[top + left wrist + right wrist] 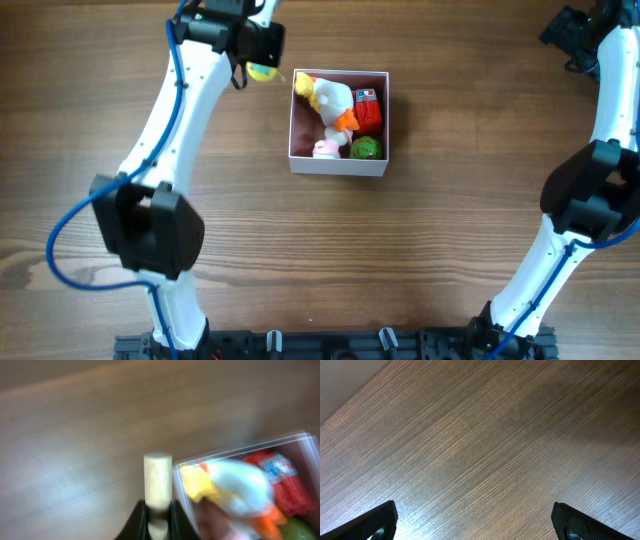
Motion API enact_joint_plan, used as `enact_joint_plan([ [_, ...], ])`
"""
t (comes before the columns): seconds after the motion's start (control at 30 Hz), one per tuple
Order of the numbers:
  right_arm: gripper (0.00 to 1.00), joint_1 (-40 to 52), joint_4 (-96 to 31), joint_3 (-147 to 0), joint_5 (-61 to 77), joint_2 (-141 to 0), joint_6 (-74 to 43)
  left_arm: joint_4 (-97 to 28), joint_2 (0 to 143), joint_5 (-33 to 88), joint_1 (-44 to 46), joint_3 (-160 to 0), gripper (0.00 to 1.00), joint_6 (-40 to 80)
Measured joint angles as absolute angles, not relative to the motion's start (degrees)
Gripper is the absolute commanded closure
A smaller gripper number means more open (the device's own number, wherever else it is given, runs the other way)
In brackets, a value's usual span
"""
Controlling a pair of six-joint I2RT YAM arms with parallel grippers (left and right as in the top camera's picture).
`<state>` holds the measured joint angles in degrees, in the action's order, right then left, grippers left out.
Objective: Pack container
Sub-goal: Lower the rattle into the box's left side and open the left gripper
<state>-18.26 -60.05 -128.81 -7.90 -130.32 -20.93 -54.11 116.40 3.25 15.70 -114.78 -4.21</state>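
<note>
On the wooden table [300, 260], the container [338, 166] sits mid-table a little toward the far side, and in it lie a white plush toy [330, 97] with yellow and orange parts, a red block [368, 108], a green ball [366, 149] and a small pink piece [325, 150]. Just beyond its far-left corner the left gripper [158, 510] has its jaws pinched tight on the pale handle of a toy – upright between the fingers, beside the box wall, though the wrist view is blurred. At the far right, well apart from the box, the right gripper [477, 527] hangs over bare wood – jaws spread wide, nothing between them.
</note>
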Motion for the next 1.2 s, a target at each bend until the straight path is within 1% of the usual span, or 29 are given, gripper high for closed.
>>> enact_joint_plan([
  [0.17, 0.0, -18.26, -60.03, -128.81, -7.9, -130.32, -20.93, -64.29, 114.3, 8.32, 19.14, -114.83, 0.96, 0.75],
  [0.27, 0.0, -18.26, -60.05, -128.81, -7.9, -130.32, -20.93, -67.83, 114.34, 9.72, 20.58, -114.72, 0.96, 2.92],
  [0.6, 0.0, -18.26, -60.03, -128.81, -7.9, -130.32, -20.93, -69.23, 114.34, 10.35, 24.69, -114.72, 0.96, 9.28],
  [0.7, 0.0, -18.26, -60.03, -128.81, -7.9, -130.32, -20.93, -68.99, 114.48, 8.82, 24.69, -114.72, 0.93, 9.8],
  [0.8, 0.0, -18.26, -60.03, -128.81, -7.9, -130.32, -20.93, -68.31, 114.85, 7.33, 24.67, -114.72, 0.84, 9.96],
  [0.93, 0.0, -18.26, -60.03, -128.81, -7.9, -130.32, -20.93, -66.87, 116.14, 6.61, 24.64, -114.72, 0.76, 10.46],
  [1.03, 0.0, -18.26, -60.03, -128.81, -7.9, -130.32, -20.93, -65.82, 117.08, 6.22, 24.64, -114.72, 0.66, 10.61],
  [1.1, 0.0, -18.26, -60.03, -128.81, -7.9, -130.32, -20.93, -64.88, 117.27, 5.98, 24.64, -114.72, 0.64, 10.85],
  [1.2, 0.0, -18.26, -60.03, -128.81, -7.92, -130.32, -20.93, -63.9, 117.32, 5.82, 24.64, -114.72, 0.56, 10.85],
])
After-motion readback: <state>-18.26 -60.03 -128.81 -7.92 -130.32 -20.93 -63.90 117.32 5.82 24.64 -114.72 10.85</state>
